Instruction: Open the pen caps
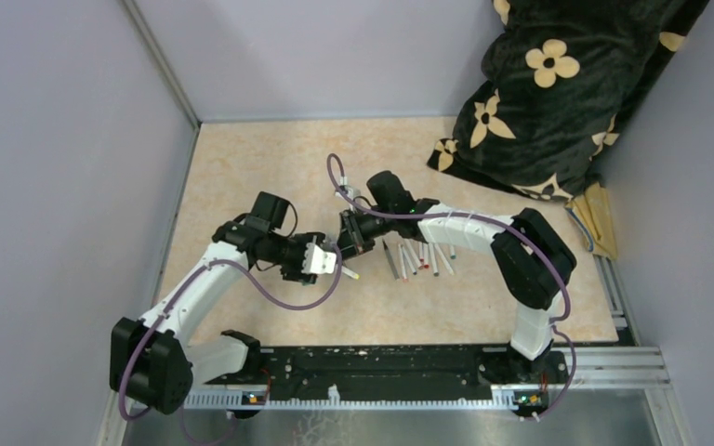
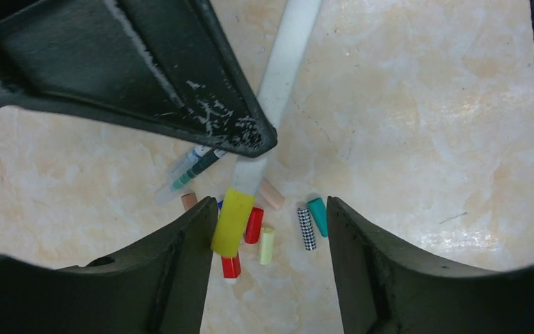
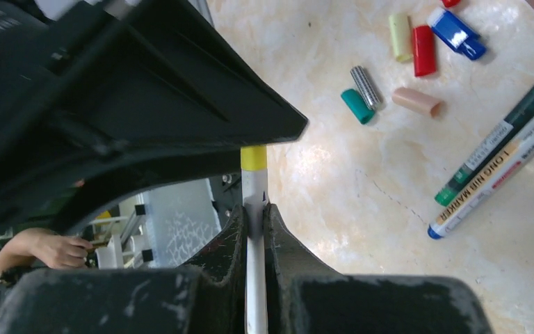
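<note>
Left wrist view: the left gripper stands spread around the yellow cap of a white pen, and the cap is close to one finger. The right gripper pinches the barrel of this pen above the middle of the worktop, where loose caps lie.

The beige marbled desk carries a row of pens near its middle, small loose pen caps scattered close together, and a dark flowered blanket heaped at the far right corner.
</note>
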Robot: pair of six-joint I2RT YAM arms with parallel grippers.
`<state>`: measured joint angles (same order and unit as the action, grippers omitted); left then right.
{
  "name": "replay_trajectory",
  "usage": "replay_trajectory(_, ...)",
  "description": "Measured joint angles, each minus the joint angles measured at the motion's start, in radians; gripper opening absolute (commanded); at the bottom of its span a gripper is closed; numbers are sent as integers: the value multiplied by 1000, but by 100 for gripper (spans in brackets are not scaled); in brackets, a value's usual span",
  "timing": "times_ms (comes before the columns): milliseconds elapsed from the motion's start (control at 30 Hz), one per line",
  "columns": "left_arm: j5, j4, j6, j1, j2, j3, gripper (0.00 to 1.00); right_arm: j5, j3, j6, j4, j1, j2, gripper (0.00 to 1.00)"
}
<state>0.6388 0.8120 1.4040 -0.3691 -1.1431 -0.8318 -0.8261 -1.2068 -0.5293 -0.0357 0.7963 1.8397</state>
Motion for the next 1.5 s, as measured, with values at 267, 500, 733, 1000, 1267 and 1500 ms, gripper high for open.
replay_trajectory(267, -76, -64, -6, -34, -11, 10, 23, -35, -11, -24, 15, 0, 4, 11)
replay_trajectory(500, -102, -80, -17, -41, -11, 12, 9, -66, -10, -57, 73, -2, 16, 40)
replay_trajectory(733, -127, -88, -11, -42, -11, 12, 5, -97, 35, -93, 123, 0, 43, 11)
replay_trajectory(1000, -177, -100, 35, -50, -15, 16, 0, -87, 41, -67, 109, 2, 40, 0)
replay_trajectory(1267, -212, -181, 72, -83, -28, 35, 0, 48, 92, 5, 51, 1, -47, 0)
replay_trajectory(1500, -354, -214, 93, -20, -69, 47, 0, 84, 243, 40, -85, -42, -222, 0)
